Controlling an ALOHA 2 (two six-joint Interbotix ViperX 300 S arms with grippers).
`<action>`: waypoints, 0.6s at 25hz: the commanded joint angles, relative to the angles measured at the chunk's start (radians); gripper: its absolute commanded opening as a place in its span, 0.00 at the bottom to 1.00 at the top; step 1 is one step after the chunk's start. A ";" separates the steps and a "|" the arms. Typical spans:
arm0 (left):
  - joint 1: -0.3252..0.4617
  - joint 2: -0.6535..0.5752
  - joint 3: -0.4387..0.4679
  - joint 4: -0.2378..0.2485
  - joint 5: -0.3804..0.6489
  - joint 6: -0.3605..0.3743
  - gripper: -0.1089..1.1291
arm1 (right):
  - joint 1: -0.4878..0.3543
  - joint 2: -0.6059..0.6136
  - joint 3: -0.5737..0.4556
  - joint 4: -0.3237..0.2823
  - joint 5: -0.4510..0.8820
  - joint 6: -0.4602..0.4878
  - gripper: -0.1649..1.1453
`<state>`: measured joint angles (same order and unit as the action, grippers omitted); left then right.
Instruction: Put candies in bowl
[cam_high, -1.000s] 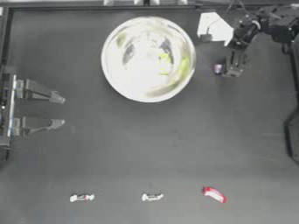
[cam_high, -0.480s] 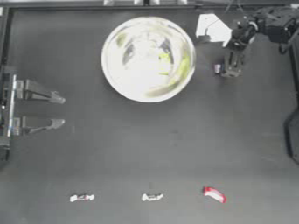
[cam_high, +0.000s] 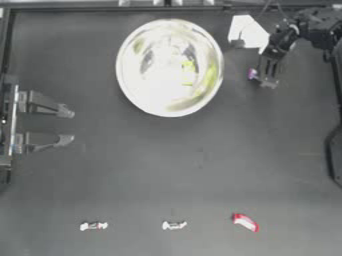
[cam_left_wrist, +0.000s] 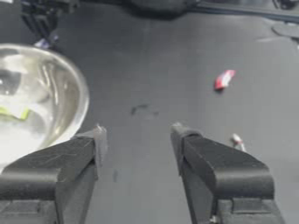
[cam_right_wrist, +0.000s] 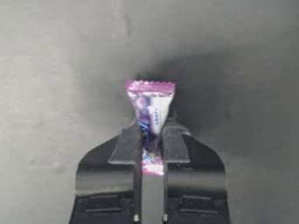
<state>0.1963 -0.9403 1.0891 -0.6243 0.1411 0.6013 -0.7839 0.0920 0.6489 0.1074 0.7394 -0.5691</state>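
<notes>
Right gripper (cam_right_wrist: 152, 142): jaws clamped on the small purple-white wrapped candy (cam_right_wrist: 149, 109), whose crimped end sticks out past the fingertips; it sits over the dark table (cam_high: 200, 165) just right of the large round shiny silver metal bowl (cam_high: 169, 67). A yellow-green wrapped candy (cam_high: 189, 66) lies inside the bowl. Left gripper (cam_high: 53, 125): parked at the table's left edge, jaws apart, holding nothing. Along the near edge lie two white twisted-end candies (cam_high: 93, 226) (cam_high: 174, 225) and a red-white wrapped candy (cam_high: 245, 222), well apart from the bowl.
</notes>
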 joint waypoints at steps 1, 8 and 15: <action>0.000 0.002 -0.012 -0.002 -0.009 0.003 0.77 | 0.017 -0.064 -0.009 0.006 0.021 0.021 0.35; 0.000 0.002 -0.011 -0.002 -0.009 0.003 0.77 | 0.026 -0.268 -0.015 0.025 0.003 0.025 0.35; 0.000 0.002 -0.003 -0.002 -0.017 0.003 0.77 | 0.078 -0.402 -0.046 0.103 -0.144 0.018 0.35</action>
<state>0.1963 -0.9403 1.0937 -0.6243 0.1365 0.5998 -0.7286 -0.2792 0.6335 0.1871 0.6397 -0.5476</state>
